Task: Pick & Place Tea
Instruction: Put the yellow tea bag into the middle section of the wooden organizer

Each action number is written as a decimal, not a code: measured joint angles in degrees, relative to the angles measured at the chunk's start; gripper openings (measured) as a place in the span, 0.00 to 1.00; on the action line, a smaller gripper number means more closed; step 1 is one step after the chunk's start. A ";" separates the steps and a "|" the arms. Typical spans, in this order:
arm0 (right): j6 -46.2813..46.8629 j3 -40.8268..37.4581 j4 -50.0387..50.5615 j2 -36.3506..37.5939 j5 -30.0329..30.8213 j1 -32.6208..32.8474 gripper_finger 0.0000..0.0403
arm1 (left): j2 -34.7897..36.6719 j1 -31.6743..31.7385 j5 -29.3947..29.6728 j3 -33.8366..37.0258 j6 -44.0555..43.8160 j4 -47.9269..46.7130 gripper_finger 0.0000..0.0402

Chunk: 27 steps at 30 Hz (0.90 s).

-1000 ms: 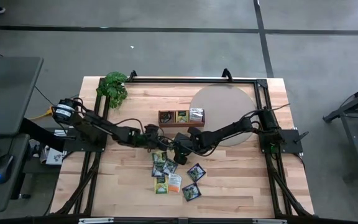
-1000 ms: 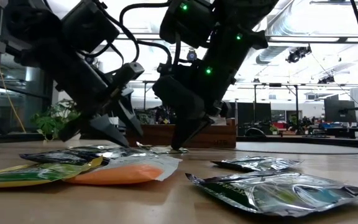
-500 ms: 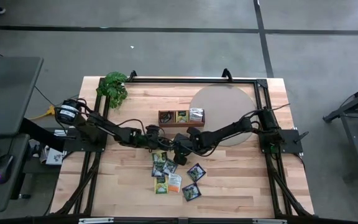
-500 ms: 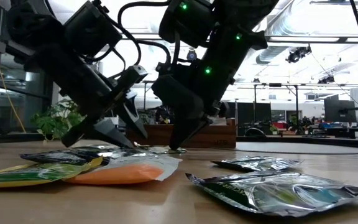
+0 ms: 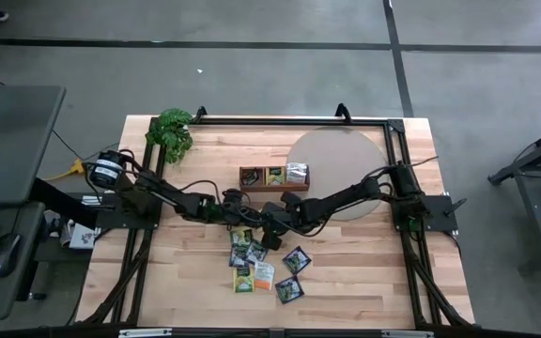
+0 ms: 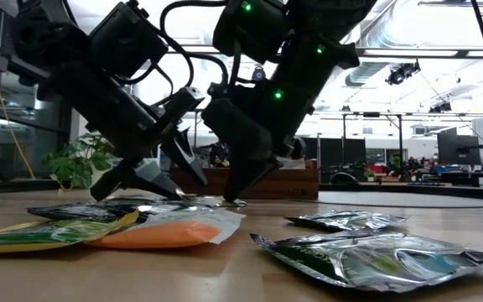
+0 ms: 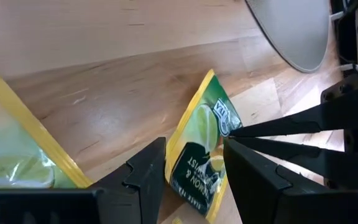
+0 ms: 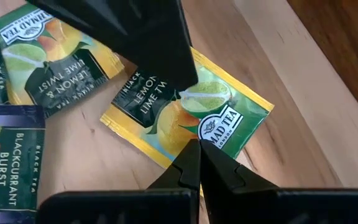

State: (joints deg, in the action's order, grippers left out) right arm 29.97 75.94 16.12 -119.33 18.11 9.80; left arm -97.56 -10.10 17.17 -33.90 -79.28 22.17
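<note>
Over the last second the left gripper [image 6: 168,172] has crept toward the right one and lowered slightly toward the tabletop [image 5: 364,272], while the right gripper [image 6: 235,195] has stayed planted. Left jaws stand apart, straddling one edge of a yellow-green lemon-lime sachet [image 7: 199,155] without closing on it. Right jaws are pressed together, their tips resting on the same sachet near its printed logo [image 8: 219,127], pinning it flat. In the high view both grippers meet just below the wooden tray [image 5: 274,176], the left [image 5: 236,212] arriving from the plant [image 5: 171,131] side, the right [image 5: 269,222] reaching in from beside the round grey mat [image 5: 338,160]. A second lemon-lime sachet [image 8: 51,59] lies just beside the pinned one, and a dark blackcurrant sachet [image 8: 8,155] sits near it. Other sachets [image 5: 261,266] spread in a loose cluster on the tabletop toward the front edge, with 2 dark ones [image 5: 293,272] a little to the right. From table height an orange sachet [image 6: 153,235] and a silver-grey one [image 6: 367,256] lie nearest the camera. All 3 tray compartments show contents; the right-hand one holds a pale sachet [image 5: 297,173].
</note>
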 joint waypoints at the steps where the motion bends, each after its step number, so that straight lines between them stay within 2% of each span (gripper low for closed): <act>1: -0.02 -0.02 -0.13 0.00 0.00 0.00 0.00 | 0.00 -0.01 -0.09 -0.17 0.35 -0.02 0.40; 5: -0.21 -0.02 -0.39 -0.02 0.02 -0.37 0.00 | -0.11 -0.01 -1.05 -0.59 1.35 0.06 0.38; 15: -0.19 -0.02 -0.85 -0.02 1.03 -1.64 0.00 | -0.11 -0.01 -1.38 -0.69 1.53 0.15 0.23; 18: -0.24 -0.02 -0.94 -0.02 1.01 -1.62 0.00 | -0.11 -0.01 -1.38 -0.69 2.19 0.11 0.16; 22: -0.21 -0.02 -0.98 -0.02 1.01 -1.64 0.00 | -0.11 -0.03 -1.40 -0.69 2.99 0.02 0.03; 27: -0.46 -0.02 -0.98 -0.02 0.06 -1.66 0.00 | -0.15 -0.04 -1.56 -0.69 4.97 0.04 0.01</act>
State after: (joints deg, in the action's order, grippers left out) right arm 29.51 75.92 15.14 -119.35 18.17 8.14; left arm -97.71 -10.14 15.61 -34.59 -74.31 22.21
